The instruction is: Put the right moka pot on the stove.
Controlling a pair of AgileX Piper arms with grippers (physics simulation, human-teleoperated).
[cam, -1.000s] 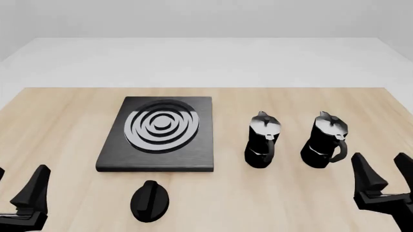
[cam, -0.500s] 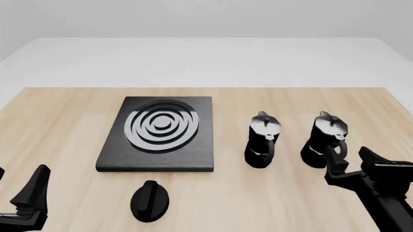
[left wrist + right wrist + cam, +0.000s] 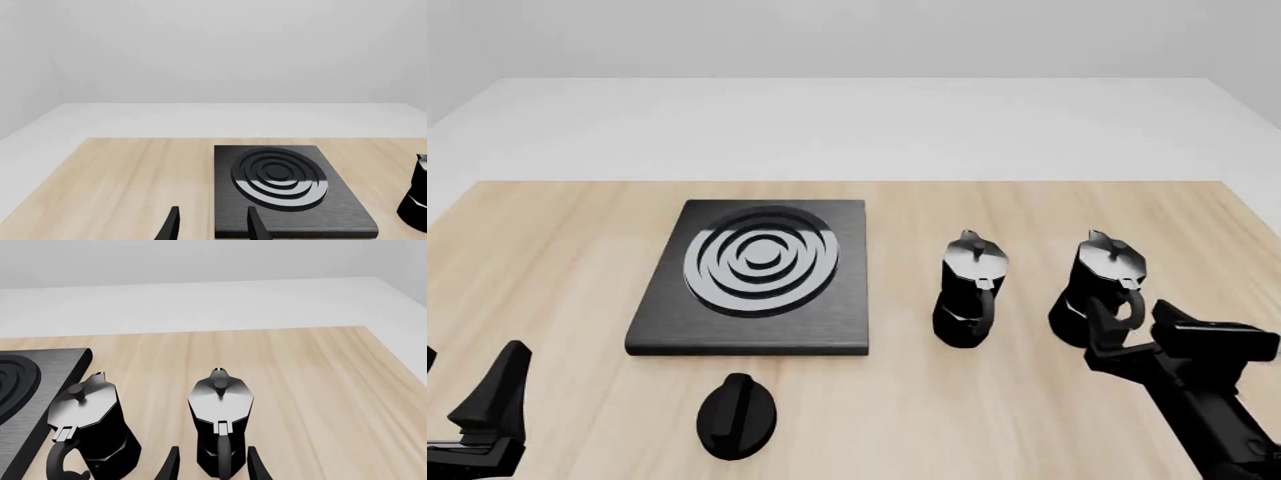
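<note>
Reaching forward low over the table (image 3: pixel 547 260), right gripper (image 3: pixel 1134 335) open, fingers on both sides of the right pot's (image 3: pixel 1098 290) handle, not closed on it. Right pot upright on the wood, just beside the other pot (image 3: pixel 970 290), well apart from the stove (image 3: pixel 755 277). Left gripper (image 3: pixel 210 227) low at the near left corner, fingers parted, holding nothing. Knob (image 3: pixel 738 415) before the stove.

Narrow gap between right moka pot (image 3: pixel 1101 290) and second pot (image 3: pixel 970 290); second pot blocks straight path to stove (image 3: pixel 754 280).
</note>
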